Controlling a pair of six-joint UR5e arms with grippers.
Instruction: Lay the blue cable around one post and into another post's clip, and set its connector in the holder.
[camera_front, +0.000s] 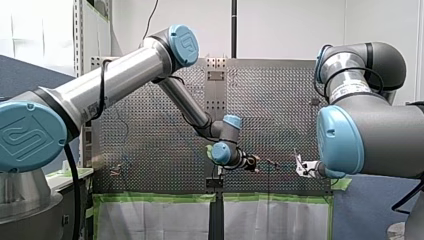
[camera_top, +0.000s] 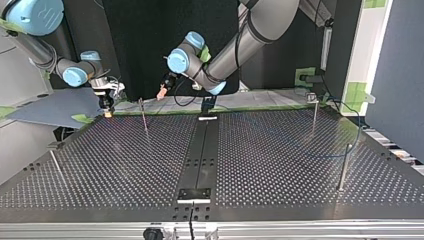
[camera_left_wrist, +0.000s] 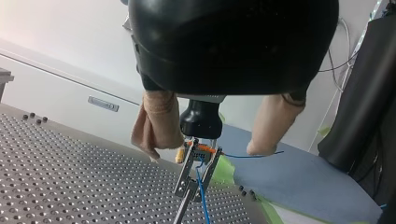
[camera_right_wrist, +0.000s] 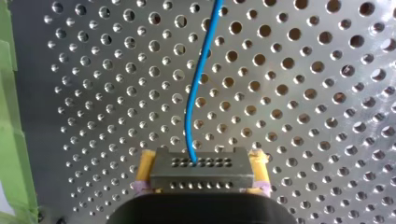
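Observation:
In the right wrist view my right gripper is shut, its yellow pads pinching a dark connector. The blue cable runs from the connector out over the perforated table. My left gripper stands open with beige pads and nothing between them. Ahead of it a thin post with a metal clip has the blue cable hanging through it. At the top view's left is my right gripper; my left gripper hovers by the post.
More thin posts stand on the table, one and another at the top view's right, with a loop of blue cable near them, and one at its left. A black strip runs down the table's middle. Green tape edges the table.

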